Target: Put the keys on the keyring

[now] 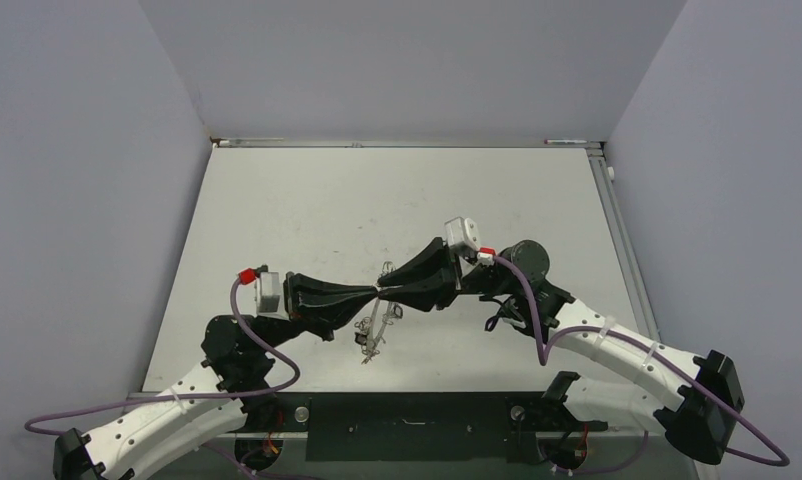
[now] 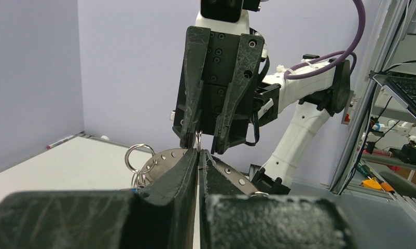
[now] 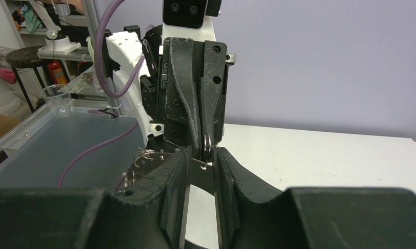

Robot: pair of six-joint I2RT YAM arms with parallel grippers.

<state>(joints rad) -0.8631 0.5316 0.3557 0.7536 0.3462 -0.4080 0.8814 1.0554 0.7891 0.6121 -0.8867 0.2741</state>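
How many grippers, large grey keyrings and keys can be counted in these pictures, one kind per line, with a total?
Grippers: 2, the left gripper and the right gripper
Large grey keyring: 1
Keys: bunched below the grippers, too small to count
Total counted: 3

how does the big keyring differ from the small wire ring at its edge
The keyring is a flat plate with holes along its rim; the wire ring is a thin round loop. The keyring is much larger than the wire ring. The keyring is pinched between the left fingers; the wire ring sits free at its rim. Both are grey metal.
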